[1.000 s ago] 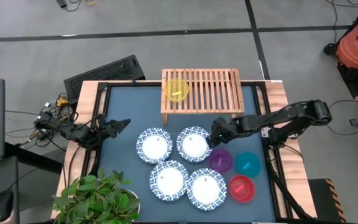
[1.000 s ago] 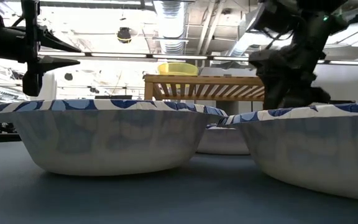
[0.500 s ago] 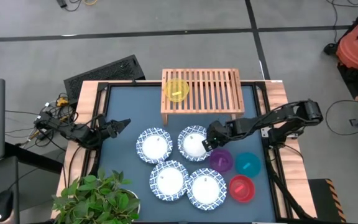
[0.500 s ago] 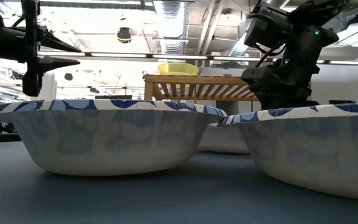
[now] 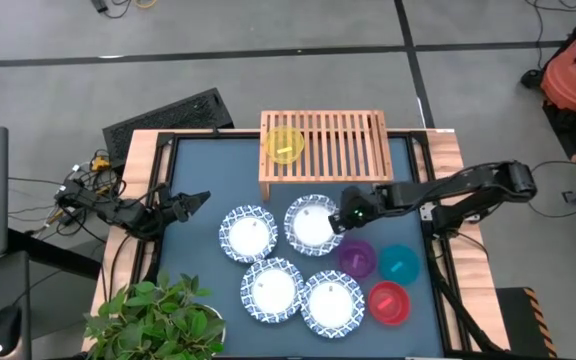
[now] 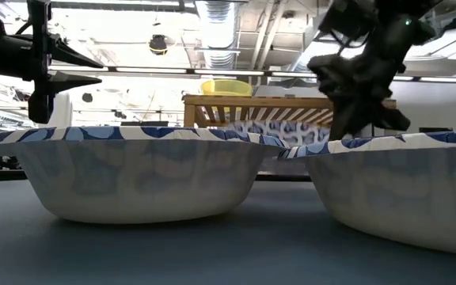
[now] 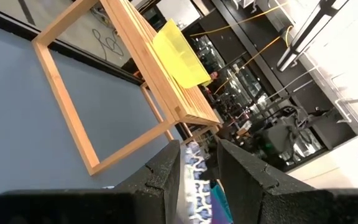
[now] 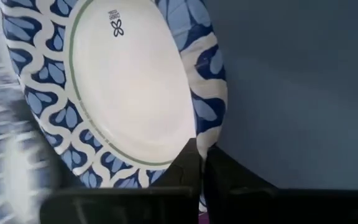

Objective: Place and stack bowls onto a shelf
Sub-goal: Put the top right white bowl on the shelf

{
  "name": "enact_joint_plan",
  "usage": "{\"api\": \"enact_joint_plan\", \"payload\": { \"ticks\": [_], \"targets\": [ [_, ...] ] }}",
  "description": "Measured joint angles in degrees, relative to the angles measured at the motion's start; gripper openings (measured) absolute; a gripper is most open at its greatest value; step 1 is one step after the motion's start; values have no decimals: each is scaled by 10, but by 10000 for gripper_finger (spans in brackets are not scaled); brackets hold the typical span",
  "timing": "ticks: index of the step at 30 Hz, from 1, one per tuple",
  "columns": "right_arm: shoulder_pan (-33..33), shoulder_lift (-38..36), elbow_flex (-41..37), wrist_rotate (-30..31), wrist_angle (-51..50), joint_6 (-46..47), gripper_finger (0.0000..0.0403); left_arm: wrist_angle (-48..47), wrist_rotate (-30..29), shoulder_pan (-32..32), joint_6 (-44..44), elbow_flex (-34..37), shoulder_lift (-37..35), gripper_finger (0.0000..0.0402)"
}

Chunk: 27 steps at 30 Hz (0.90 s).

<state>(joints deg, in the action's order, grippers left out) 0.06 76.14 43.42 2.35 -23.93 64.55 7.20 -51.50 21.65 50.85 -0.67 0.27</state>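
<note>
right tool [image 5: 340, 222] pinches patterned bowl [image 5: 311, 224] rim, small unreadable mark inside

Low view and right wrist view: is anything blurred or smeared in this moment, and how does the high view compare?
Low view: the right gripper and the patterned bowl it holds are smeared by motion; the near bowls stay crisp. Right wrist view: one edge of the picture is streaked, while the held bowl's rim by the fingers is sharp. High view: evenly lit, no smear around the shelf.
</note>
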Motion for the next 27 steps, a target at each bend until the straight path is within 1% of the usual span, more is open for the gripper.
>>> {"api": "enact_joint_plan", "payload": {
  "ticks": [5, 9, 12, 16, 19, 22, 25, 27],
  "targets": [
    [-7, -51, 0, -74, -4, -3, 23, 0, 0, 0, 0, 0, 0, 94],
    [-3, -97, 8, -135, -9, 13, 23, 0, 0, 0, 0, 0, 0, 94],
    [-3, -131, 30, -161, -11, 14, 23, 0, 0, 0, 0, 0, 0, 94],
    [-6, -176, 74, -170, -11, 9, 23, -2, -1, 0, 6, 0, 0, 94],
    [-26, -205, 115, -163, -20, -12, 24, -3, 0, 0, 6, 0, 0, 94],
    [-66, -222, 162, -140, -45, -42, 24, -6, 0, 0, 6, 0, 0, 94],
    [-122, -223, 212, -115, -101, -81, 24, -6, 0, 0, 6, 0, 0, 94],
    [-167, -215, 242, -100, -158, -110, 24, -6, 0, 0, 6, 0, 0, 94]
  ]
}}
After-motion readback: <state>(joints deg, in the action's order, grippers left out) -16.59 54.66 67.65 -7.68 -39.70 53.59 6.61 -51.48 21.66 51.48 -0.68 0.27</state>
